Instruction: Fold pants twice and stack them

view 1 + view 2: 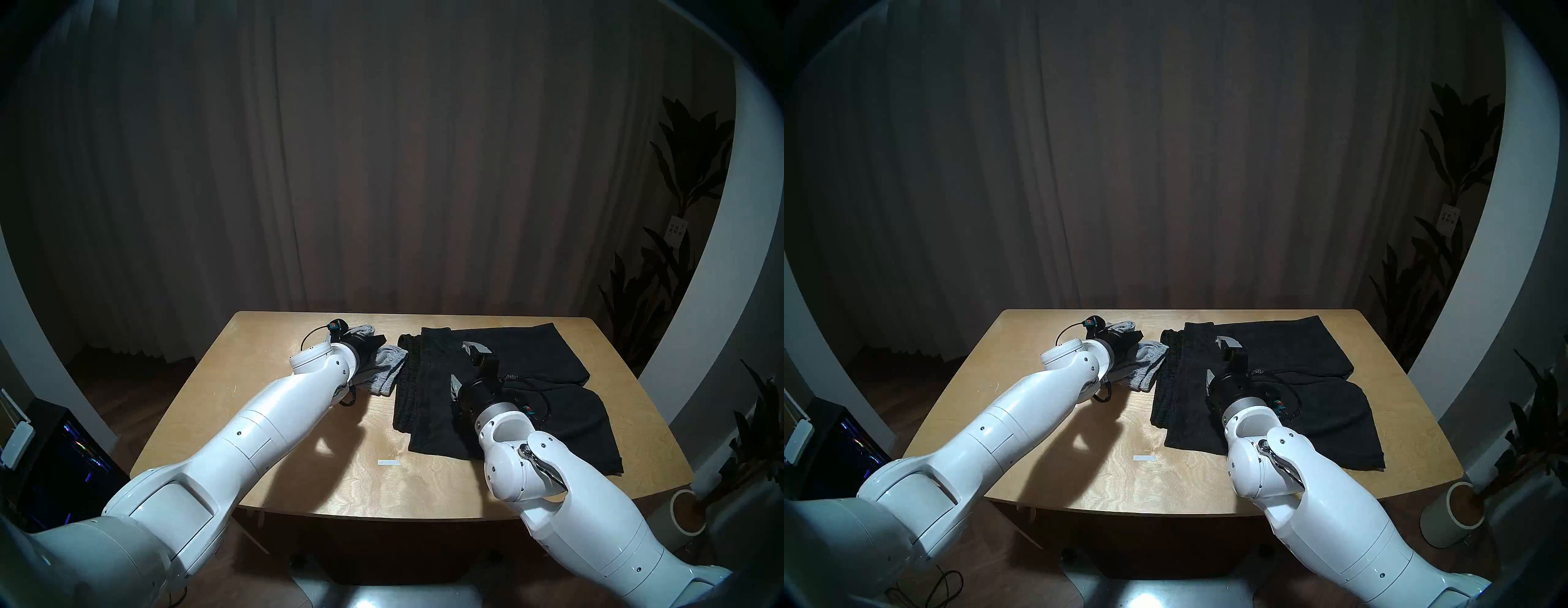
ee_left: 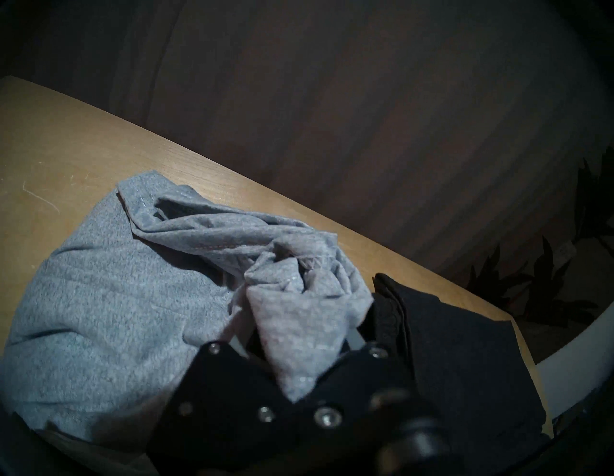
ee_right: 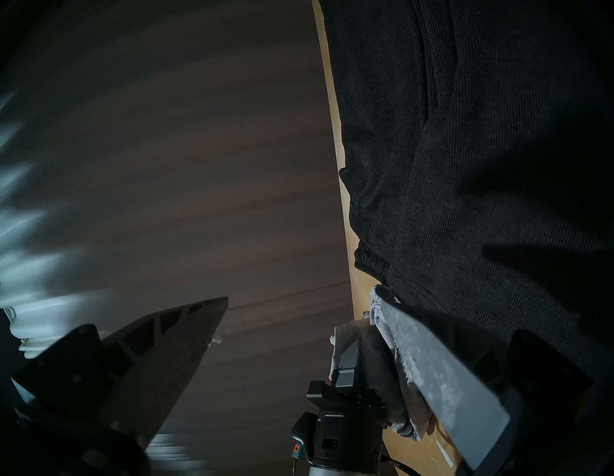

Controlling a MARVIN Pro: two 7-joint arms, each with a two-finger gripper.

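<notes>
The left gripper [image 2: 295, 362], clamped on a bunched fold of the light heather-grey knit shorts [image 2: 109, 319], works them on the wooden table [image 1: 297, 424] beside the spread black shorts [image 1: 530, 361]; the right gripper [image 1: 464, 361] hovers, jaws spread. Next, likely: flattening the grey fold.

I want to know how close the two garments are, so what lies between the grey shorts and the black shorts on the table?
Hardly anything: in the head views the edge of the grey shorts meets the black shorts waistband. The left wrist view hides that stretch.
</notes>
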